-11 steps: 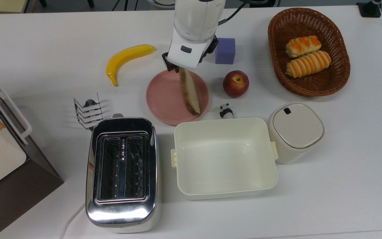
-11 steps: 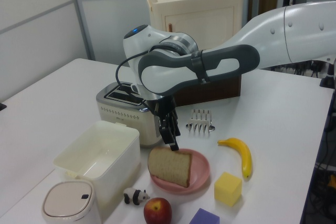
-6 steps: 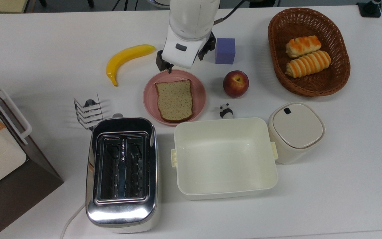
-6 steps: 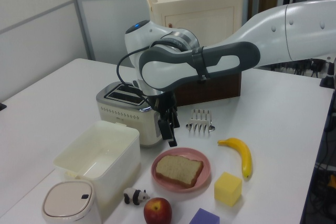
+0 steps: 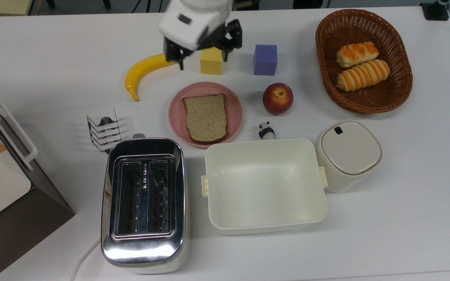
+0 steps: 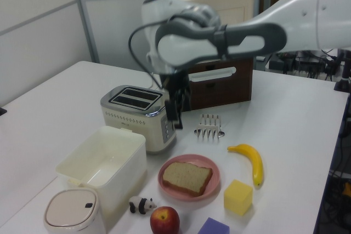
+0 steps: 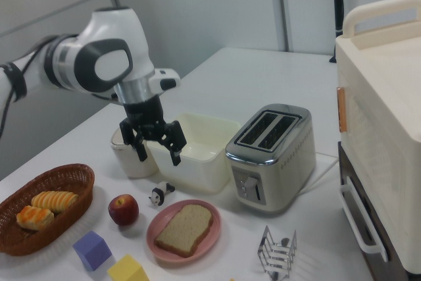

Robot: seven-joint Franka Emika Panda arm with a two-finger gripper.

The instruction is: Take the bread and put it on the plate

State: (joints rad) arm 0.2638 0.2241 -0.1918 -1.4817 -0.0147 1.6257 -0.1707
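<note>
A white table (image 5: 424, 218) carries everything. In the top view, a chrome toaster (image 5: 143, 203) stands at the near left, with a cream tub (image 5: 264, 185) to its right and a lidded cream container (image 5: 348, 154) beyond that. A wire toast rack (image 5: 104, 132) stands just behind the toaster. The pink plate (image 5: 178, 117) lies mid-table, with a small panda figure (image 5: 266, 130) and an apple (image 5: 277, 98) to its right. Farther back lie a banana (image 5: 143, 72), 1 yellow cube (image 5: 211, 64), 1 purple cube (image 5: 265, 59) and, at the far right, a wicker basket (image 5: 326, 70).

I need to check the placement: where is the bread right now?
In the top view the bread lies flat on the pink plate, between the toaster and the yellow cube, left of the apple.
</note>
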